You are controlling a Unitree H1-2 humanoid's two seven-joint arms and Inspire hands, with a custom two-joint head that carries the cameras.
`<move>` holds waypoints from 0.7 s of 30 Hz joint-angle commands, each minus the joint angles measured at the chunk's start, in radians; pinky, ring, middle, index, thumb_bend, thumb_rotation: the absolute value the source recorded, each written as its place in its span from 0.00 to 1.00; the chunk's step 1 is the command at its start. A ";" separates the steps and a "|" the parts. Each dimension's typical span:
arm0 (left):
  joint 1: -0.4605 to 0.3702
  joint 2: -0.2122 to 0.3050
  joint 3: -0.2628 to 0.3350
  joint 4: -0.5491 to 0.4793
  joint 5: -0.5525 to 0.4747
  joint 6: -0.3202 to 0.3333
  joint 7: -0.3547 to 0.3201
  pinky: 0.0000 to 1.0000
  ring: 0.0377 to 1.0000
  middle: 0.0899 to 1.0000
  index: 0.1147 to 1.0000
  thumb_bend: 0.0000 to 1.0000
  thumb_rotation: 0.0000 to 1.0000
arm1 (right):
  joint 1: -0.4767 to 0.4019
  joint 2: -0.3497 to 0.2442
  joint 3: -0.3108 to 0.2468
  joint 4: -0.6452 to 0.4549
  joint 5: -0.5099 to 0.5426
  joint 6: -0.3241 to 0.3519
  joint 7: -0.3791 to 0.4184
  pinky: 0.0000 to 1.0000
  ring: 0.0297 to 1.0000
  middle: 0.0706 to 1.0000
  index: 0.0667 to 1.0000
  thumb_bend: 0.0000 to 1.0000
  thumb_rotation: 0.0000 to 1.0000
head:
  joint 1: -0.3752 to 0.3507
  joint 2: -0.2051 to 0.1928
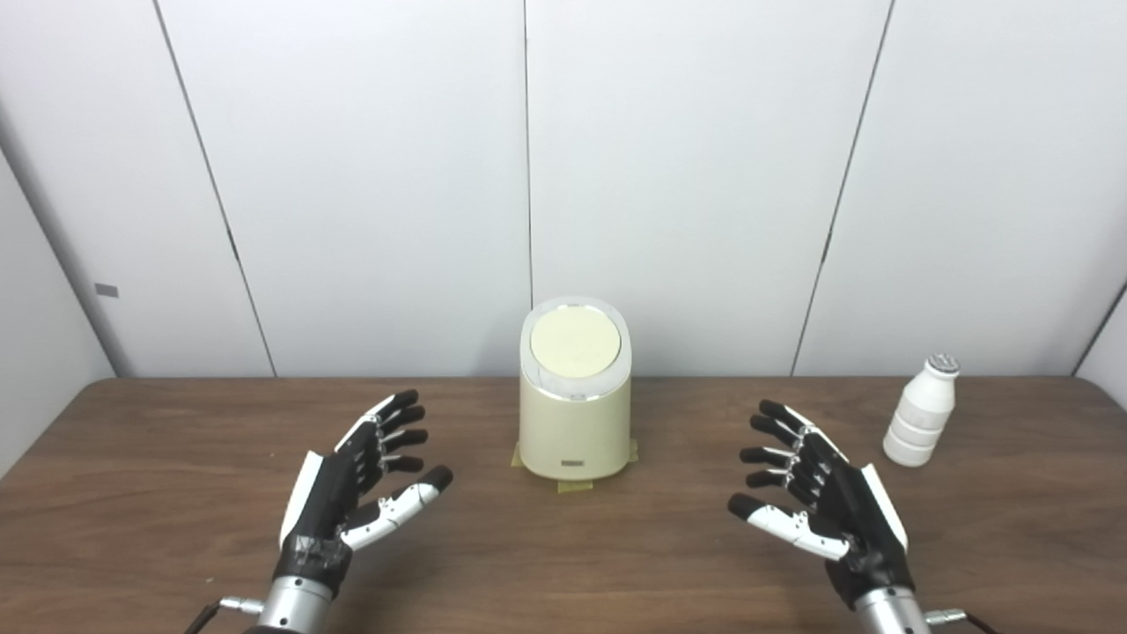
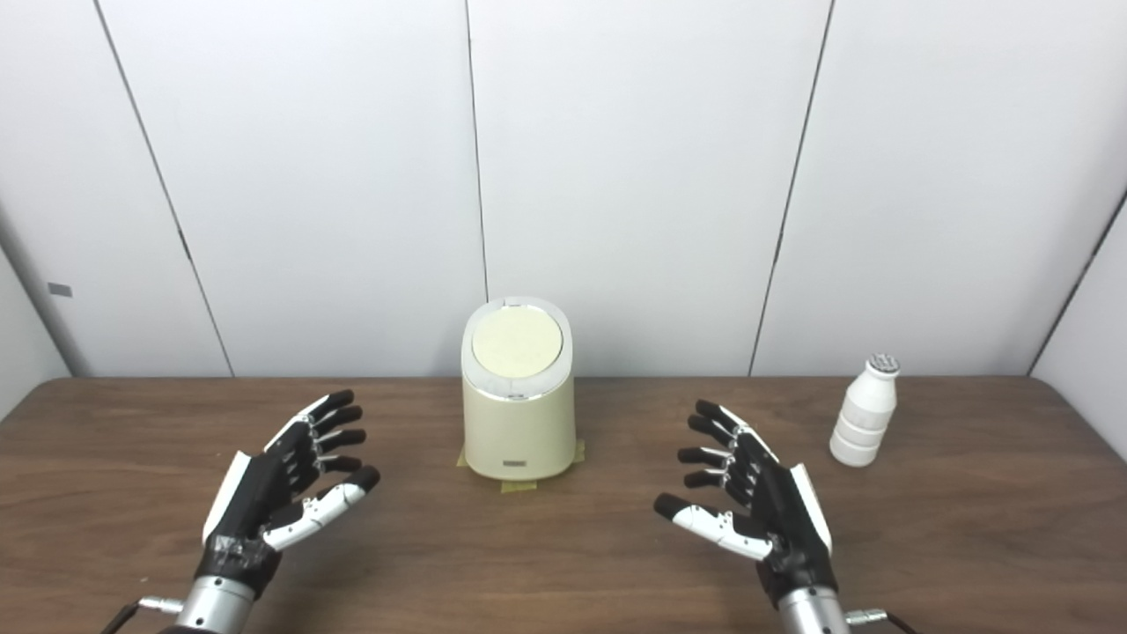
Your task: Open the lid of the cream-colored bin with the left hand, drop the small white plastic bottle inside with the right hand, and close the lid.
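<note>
Both hands hover over the brown wooden table (image 1: 176,458), palms inward, fingers spread, holding nothing. The left hand (image 1: 357,480) sits well apart from the cream-colored oval bin (image 1: 574,423), which stands centre-back on tape tabs with its round flat lid (image 1: 576,342) shut. The right hand (image 1: 814,489) is near but clear of the small white ribbed plastic bottle (image 1: 921,414), upright at the far right. Nothing started, I'd say. The left hand's best bet: approach from above and press or lift at the lid's edge, steadily, so the bin doesn't tip.
</note>
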 commanded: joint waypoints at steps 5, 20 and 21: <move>-0.034 0.005 0.004 -0.002 -0.017 -0.033 -0.002 0.66 0.78 0.84 0.89 0.72 0.29 | -0.041 -0.009 -0.002 -0.018 0.015 -0.035 0.004 0.58 0.68 0.81 0.82 0.84 0.27 | 0.000 0.000; -0.041 -0.053 0.028 -0.033 -0.130 0.036 0.002 0.64 0.78 0.83 0.88 0.78 0.32 | -0.037 -0.008 -0.001 -0.031 0.015 -0.023 0.004 0.57 0.68 0.80 0.81 0.83 0.25 | 0.008 0.000; -0.047 -0.070 0.032 -0.042 -0.145 0.050 0.011 0.65 0.78 0.83 0.88 0.81 0.35 | -0.037 -0.010 -0.002 -0.025 0.017 -0.025 0.005 0.57 0.68 0.80 0.82 0.83 0.25 | 0.011 -0.001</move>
